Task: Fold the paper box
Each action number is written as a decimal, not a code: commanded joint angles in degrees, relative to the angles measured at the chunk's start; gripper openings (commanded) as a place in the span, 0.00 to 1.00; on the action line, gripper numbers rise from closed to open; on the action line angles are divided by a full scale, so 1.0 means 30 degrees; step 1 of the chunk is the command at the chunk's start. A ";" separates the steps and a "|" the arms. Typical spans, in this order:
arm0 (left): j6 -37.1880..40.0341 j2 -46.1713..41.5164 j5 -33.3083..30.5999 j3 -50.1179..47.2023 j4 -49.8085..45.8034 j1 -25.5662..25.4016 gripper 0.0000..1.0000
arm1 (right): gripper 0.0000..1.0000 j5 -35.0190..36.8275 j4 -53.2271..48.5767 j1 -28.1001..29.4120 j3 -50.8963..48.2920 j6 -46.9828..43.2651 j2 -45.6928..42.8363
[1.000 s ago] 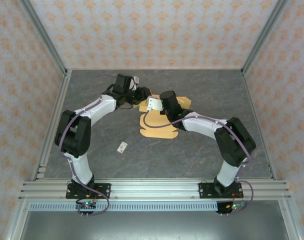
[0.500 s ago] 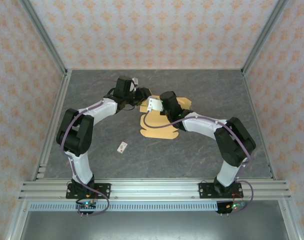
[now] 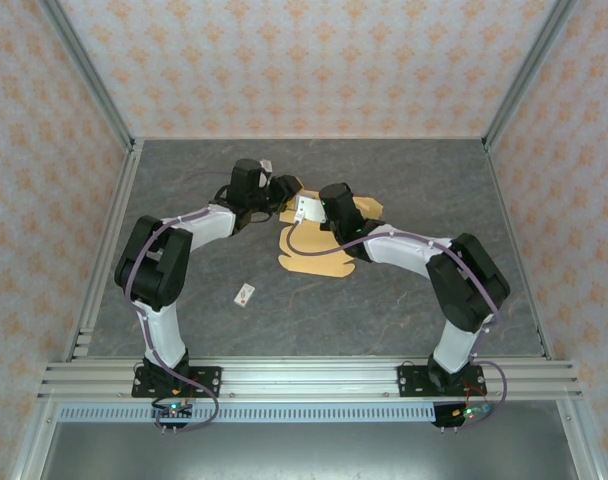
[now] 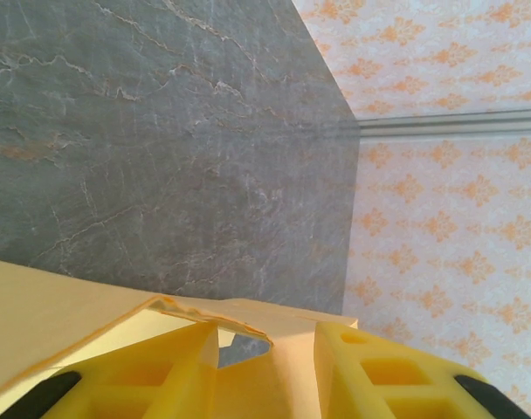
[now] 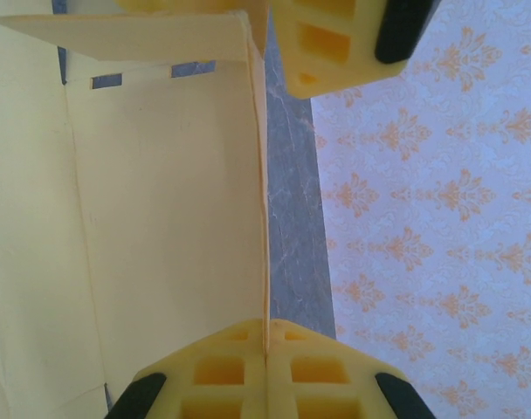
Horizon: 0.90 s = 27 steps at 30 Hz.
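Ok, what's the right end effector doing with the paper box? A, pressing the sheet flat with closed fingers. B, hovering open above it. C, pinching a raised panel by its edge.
C: in the right wrist view the right end effector is shut on the thin edge of an upright panel of the paper box.

Nothing legible anywhere: no brand, number or sign to read. Plain, unprinted card on the paper box (image 5: 161, 218). Small white tag (image 3: 245, 294) on the table (image 3: 404, 300) too tiny in the top view for reading any marking.
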 commanded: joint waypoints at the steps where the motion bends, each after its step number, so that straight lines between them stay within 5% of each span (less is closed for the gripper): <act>1: -0.0904 0.0127 -0.0697 -0.0265 0.1692 -0.0450 0.35 | 0.00 -0.0422 0.0752 0.0408 0.0183 0.0487 0.0243; 7: -0.1286 0.0102 -0.1001 -0.0647 0.2189 -0.0502 0.35 | 0.00 0.0038 0.0752 0.0438 0.0231 0.0331 0.0313; 27: 0.4948 -0.4339 -0.1253 -0.1774 -0.3988 0.1838 0.49 | 0.00 0.0690 -0.0192 0.0119 0.0420 -0.0006 -0.0183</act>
